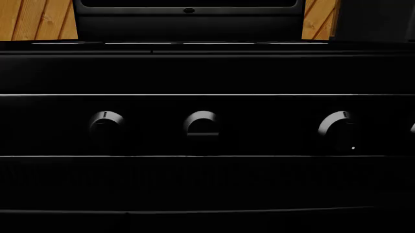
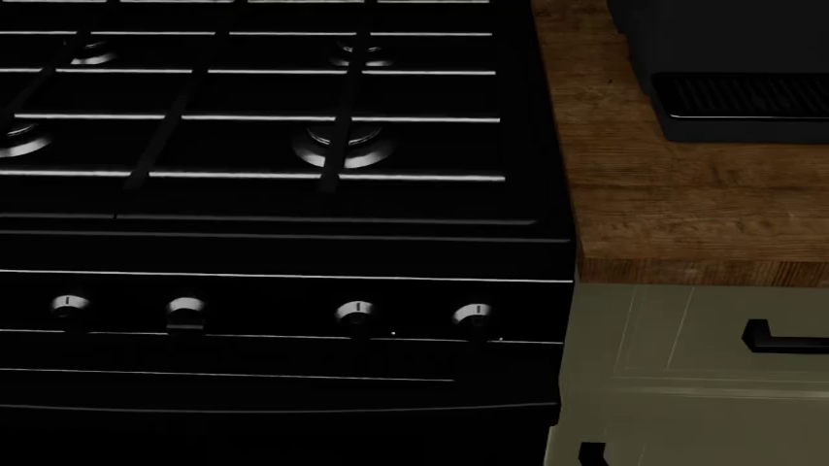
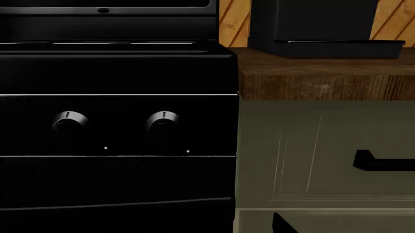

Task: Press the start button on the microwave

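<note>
No microwave or start button can be made out for certain in any view. A dark panel with a small oval mark sits behind the stove top, also in the right wrist view; I cannot tell what it is. Neither gripper shows in the head view or in either wrist view. Both wrist cameras face the front of the black stove at knob height.
The stove has several knobs along its front and burners on top. A wooden counter lies to its right with a black appliance on it. Beige cabinet drawers with black handles sit below.
</note>
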You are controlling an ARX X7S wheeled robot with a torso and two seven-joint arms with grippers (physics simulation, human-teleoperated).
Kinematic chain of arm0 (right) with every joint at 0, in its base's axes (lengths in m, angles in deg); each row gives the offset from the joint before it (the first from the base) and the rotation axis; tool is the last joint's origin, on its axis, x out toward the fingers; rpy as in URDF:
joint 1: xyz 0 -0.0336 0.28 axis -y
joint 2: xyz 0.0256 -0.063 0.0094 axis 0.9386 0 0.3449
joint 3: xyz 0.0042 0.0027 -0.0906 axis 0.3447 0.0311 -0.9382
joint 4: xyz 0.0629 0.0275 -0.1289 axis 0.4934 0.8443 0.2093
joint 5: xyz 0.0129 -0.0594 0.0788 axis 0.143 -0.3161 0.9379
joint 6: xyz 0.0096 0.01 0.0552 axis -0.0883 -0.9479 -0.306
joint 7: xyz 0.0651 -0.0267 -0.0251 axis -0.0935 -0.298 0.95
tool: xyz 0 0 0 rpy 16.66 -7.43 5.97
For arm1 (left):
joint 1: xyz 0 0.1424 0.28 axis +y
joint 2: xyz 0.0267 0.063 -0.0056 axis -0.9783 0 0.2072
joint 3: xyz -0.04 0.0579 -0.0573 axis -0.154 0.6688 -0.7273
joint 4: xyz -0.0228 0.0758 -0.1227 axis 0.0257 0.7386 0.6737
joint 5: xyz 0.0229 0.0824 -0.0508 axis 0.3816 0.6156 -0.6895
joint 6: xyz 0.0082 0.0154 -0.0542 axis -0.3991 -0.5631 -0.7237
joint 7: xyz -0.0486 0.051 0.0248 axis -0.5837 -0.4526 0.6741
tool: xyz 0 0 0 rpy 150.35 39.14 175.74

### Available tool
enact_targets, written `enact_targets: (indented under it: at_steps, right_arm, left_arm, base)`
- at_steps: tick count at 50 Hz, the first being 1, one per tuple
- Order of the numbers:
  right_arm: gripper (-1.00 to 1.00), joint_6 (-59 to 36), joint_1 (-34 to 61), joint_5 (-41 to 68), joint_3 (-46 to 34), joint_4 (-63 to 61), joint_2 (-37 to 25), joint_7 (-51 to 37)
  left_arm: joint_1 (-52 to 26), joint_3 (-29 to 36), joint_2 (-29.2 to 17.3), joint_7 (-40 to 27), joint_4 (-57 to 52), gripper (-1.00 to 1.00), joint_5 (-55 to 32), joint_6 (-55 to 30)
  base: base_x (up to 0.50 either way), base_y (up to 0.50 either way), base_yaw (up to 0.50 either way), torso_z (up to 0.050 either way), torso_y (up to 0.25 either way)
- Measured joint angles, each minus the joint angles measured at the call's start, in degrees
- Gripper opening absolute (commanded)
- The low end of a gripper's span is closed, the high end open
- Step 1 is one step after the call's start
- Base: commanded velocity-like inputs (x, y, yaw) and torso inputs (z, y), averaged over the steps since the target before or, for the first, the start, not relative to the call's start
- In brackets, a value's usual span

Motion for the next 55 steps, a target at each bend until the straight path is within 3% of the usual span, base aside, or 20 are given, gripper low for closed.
enact_targets:
  at_steps: [24, 34, 48, 55]
  right_arm:
    - [1.0, -0.06, 0.0, 2.36, -4.1, 0.21, -2.78, -3.59]
    - [1.0, -6.47, 0.09, 1.75, -5.61, -13.38, -4.73, -4.66]
    - [1.0, -11.25, 0.9, 1.75, -7.09, -23.18, -6.44, -5.58]
    - [1.0, -15.81, 3.31, 2.96, -6.77, -26.9, -7.02, -5.83]
  left_arm:
    - [0.12, 3.44, -2.86, -3.11, -0.38, 1.0, -2.54, -0.27]
    - [0.34, 4.25, -4.69, -4.22, -13.41, 1.0, -3.65, -5.74]
    - [-0.24, 4.89, -6.46, -5.7, -22.82, 1.0, -4.55, -9.5]
    - [-3.72, 4.85, -7.2, -6.8, -27.06, 1.0, -5.27, -17.25]
  base:
    - [0.0, 0.0, 0.0, 0.0, 0.0]
    - [0.0, 0.0, 0.0, 0.0, 0.0]
    - [0.0, 0.0, 0.0, 0.0, 0.0]
    - [0.0, 0.0, 0.0, 0.0, 0.0]
